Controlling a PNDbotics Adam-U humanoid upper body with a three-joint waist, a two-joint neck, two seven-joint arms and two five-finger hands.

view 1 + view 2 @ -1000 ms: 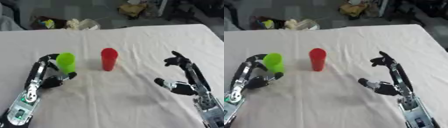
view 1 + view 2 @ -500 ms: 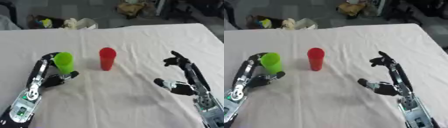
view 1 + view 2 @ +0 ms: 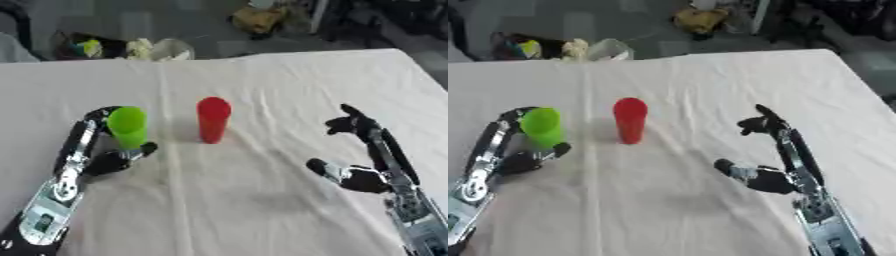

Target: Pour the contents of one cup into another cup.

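Little changed since the earlier frames: green cup (image 3: 129,126) standing on the cloth as before, upright (mouth up), left hand's fingers and thumb curled round it, at table's left. Red cup (image 3: 213,119) upright on white tablecloth (image 3: 262,210), just right of green cup, apart from it. Right hand (image 3: 359,150) over cloth at right, fingers relaxed and spread, holding nothing.

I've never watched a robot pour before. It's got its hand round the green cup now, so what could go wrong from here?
Three possible slips. The left robot hand is curled round the green cup but not yet gripping it, so the cup might slip or tip as it tilts. The red cup is tall and narrow and stands unheld, so a bump could topple it. Anything spilled would land on the white cloth; the right robot hand waits open, apart.
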